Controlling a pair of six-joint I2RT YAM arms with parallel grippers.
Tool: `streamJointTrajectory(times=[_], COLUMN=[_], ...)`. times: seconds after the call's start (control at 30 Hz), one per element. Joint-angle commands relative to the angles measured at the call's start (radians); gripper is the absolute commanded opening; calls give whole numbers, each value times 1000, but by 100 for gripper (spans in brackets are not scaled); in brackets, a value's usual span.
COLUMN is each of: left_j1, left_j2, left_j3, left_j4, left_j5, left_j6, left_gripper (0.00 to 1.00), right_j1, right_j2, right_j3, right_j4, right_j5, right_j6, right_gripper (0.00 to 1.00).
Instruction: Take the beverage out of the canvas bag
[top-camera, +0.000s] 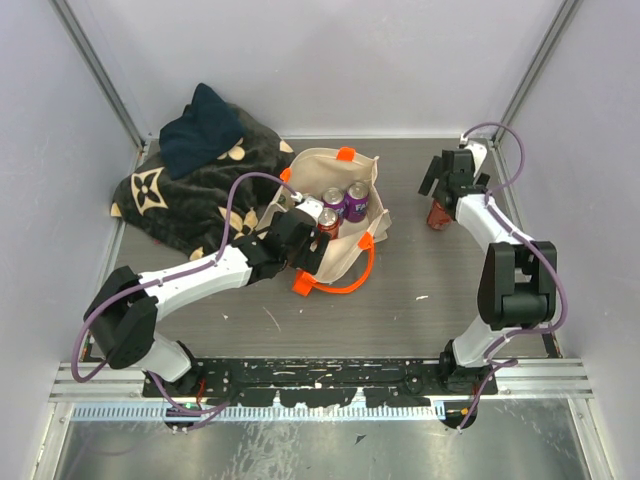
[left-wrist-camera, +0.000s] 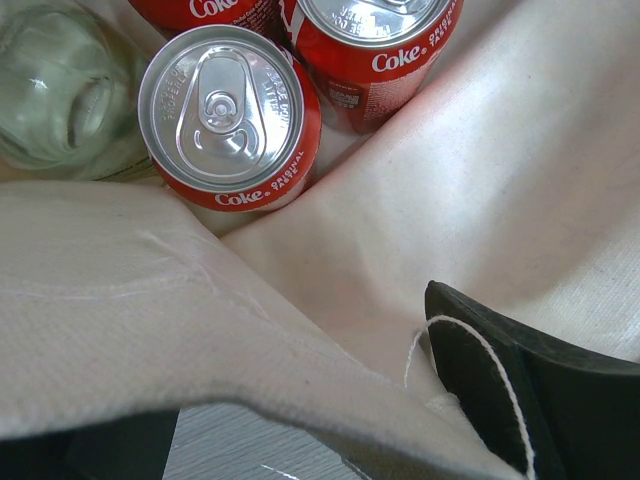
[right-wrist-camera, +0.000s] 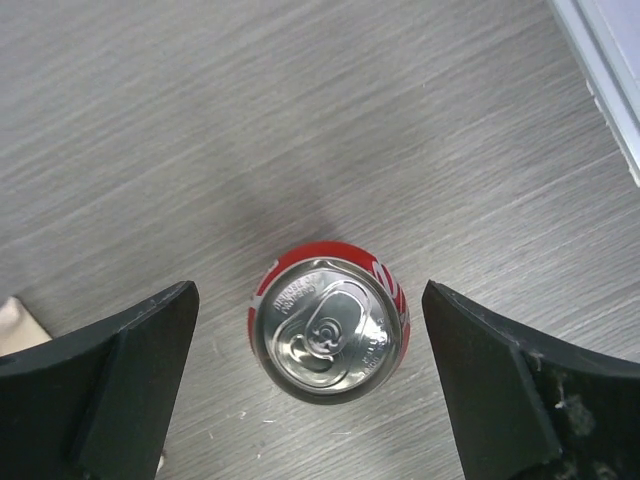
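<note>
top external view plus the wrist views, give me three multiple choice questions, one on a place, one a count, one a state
1. Where is the red can relative to the canvas bag? A) inside it B) on top of it C) upright on the table to its right
2. How many purple cans show in the bag? A) two B) one C) four
3. How is the right hand? A) shut on the can B) open, fingers either side of it C) shut on nothing
Answers: C, it stands on the table; A, two purple tops show; B, gaps show on both sides.
</note>
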Motion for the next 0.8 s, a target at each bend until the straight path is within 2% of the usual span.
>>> streamJointTrajectory(times=[0.0,0.13,0.3,0.53,0.77], left_j1=[-4,-5,-4,-6,-6], left_j2=[-6,-15,-17,-62,-141], left_j3=[10,1,-3,-43,-113], left_j4=[-4,8,10,38,94], left_j5=[-7,-9,-10,-31,-69], left_j6=[20,17,20,-1,-38], left_gripper=[98,98,98,98,98], right_j1=[8,85,278,494,556], right_j2=[-120,-253,-333,-304,-221], right_j3=[88,130,228,344,332], right_j4=[-11,-21,-63,-130,-161], right_j5=[2,-15,-26,-119,-212], right_j6=[4,-35,-91,-98,-96], right_gripper=[100,100,94,76,75])
